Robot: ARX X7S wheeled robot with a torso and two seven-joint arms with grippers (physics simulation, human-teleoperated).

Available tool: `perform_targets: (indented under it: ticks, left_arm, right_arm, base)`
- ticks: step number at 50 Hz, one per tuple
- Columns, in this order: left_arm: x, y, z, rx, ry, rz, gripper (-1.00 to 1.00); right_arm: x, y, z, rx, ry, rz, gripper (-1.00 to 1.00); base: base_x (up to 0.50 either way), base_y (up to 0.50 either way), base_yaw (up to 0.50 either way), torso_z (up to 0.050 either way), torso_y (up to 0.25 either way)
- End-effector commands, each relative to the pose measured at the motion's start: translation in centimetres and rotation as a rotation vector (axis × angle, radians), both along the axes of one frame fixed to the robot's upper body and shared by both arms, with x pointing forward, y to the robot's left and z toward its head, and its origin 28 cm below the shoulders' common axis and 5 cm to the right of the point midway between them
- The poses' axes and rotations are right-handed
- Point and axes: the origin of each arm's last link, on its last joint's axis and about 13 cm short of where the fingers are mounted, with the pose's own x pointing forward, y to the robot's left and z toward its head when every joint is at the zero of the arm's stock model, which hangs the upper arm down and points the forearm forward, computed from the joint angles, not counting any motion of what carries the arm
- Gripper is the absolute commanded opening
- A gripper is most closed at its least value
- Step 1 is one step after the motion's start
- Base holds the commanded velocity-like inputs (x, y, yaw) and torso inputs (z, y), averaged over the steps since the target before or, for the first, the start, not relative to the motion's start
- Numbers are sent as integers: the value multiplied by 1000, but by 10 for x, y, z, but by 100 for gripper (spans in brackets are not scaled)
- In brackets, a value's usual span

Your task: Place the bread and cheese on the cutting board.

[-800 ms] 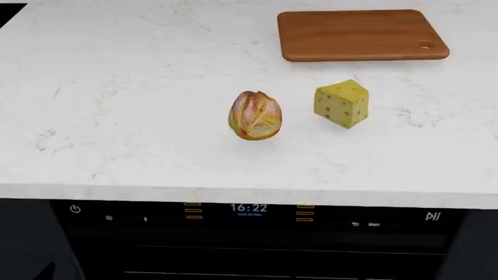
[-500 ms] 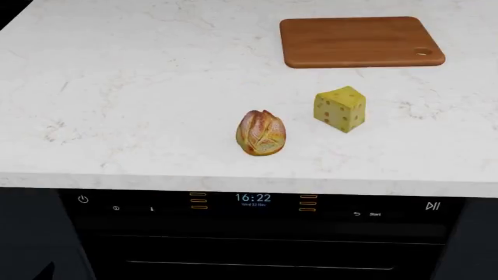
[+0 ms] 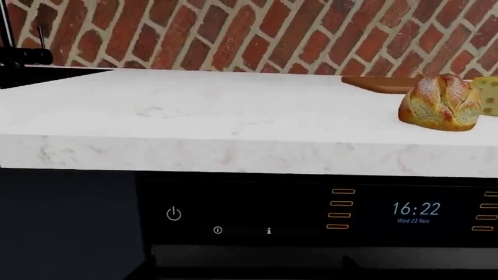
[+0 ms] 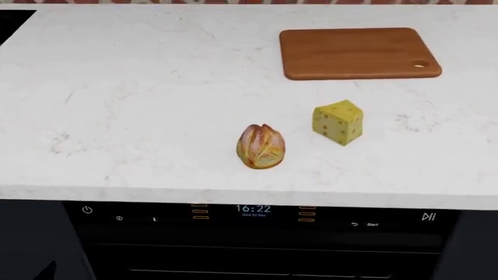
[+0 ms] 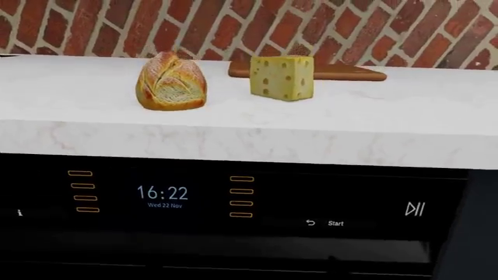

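Bread (image 4: 260,146) sits on white marble counter (image 4: 140,105) near front edge, cheese (image 4: 337,122) just beside it toward right, apart. Cutting board (image 4: 358,52) lies further back, bare (hole at its right corner), well apart from both foods. Oven panel (image 4: 253,210) below reads 16:22. Left gripper's fingertips just show in its wrist view, wide apart; right grip state cannot be told.

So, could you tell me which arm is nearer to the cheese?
Right, likely: its wrist camera faces the cheese squarely; the left's catches only its edge. The left gripper's fingertips just show.
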Motion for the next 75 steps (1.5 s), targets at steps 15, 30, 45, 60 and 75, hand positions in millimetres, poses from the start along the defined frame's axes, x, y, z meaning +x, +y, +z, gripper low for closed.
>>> perform_targets:
  ticks: [15,30,45,60,75]
  left_arm:
    - [-2,-2,1,34,-14,-28,100]
    - [-3,5,-37,127,78,77,100]
    - [5,-4,75,105,64,-49,100]
    - [11,5,189,73,-46,-20,100]
    - [10,7,188,70,-37,-31,100]
  right_arm:
    - [0,-1,-1,-12,14,-6,100]
    - [5,-15,-53,-126,50,-100,100]
    - [6,-13,84,-123,-159,-60,100]
    - [0,-23,180,-132,-240,-103,100]
    - [-2,-21,186,-129,-201,-77,100]
  base:
    - [0,0,0,50,0]
    - [0,0,0,23,0]
    - [0,0,0,0,0]
    - [0,0,0,0,0]
    - [0,0,0,0,0]
